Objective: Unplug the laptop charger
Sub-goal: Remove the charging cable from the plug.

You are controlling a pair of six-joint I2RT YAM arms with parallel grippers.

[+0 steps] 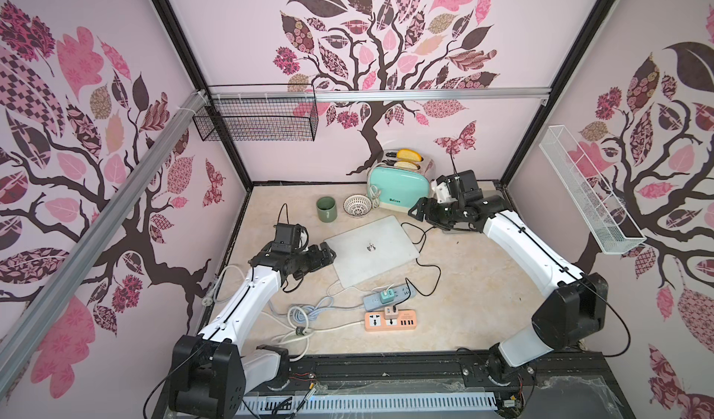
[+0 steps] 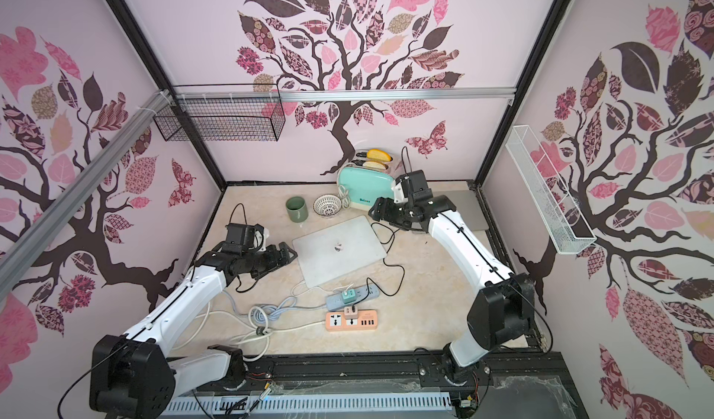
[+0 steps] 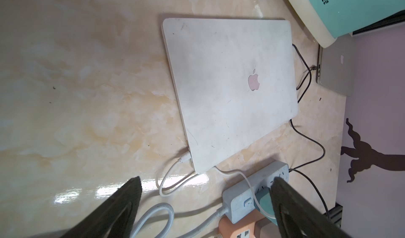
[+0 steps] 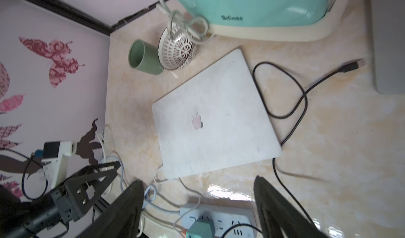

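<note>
Right end effector (image 1: pixel 417 209) hovers at the far right of the desk (image 1: pixel 483 301), jaws apart, nothing between them. The black charger cable's plug (image 4: pixel 350 66) lies loose on the desk, near the grey laptop (image 4: pixel 388 50) but clear of its edge. You can take the laptop end as unplugged. The cable's other end runs to the pinkish adapter on the orange power strip, apparently seated there.

Left end effector (image 1: pixel 330 255) hangs with jaws spread and empty, just beside the left edge of the white laptop (image 1: pixel 371 251). Its white cable connector (image 3: pixel 185 159) sits in the near-left corner. If that cable counts too, it is left for you.
</note>
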